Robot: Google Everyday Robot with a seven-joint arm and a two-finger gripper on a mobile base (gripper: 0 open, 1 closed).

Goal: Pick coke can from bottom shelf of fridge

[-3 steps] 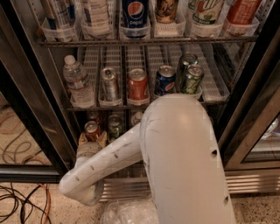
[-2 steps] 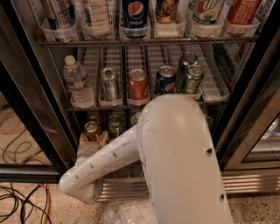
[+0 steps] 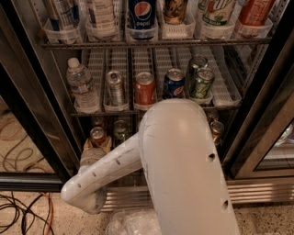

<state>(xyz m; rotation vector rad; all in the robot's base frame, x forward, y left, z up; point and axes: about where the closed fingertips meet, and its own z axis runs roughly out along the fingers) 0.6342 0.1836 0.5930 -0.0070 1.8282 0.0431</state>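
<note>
I see the gripper [image 3: 94,150] low in the fridge [image 3: 257,190], right under the coke can [image 3: 97,135], and it is partly open.

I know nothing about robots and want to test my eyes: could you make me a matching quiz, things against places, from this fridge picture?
Things:
1 water bottle
2 coke can
3 Pepsi bottle
4 gripper

Places:
A top shelf
B just below the coke can in the picture
C middle shelf, far left
D bottom shelf, left side

Pairs: 1-C, 2-D, 3-A, 4-B.
</note>
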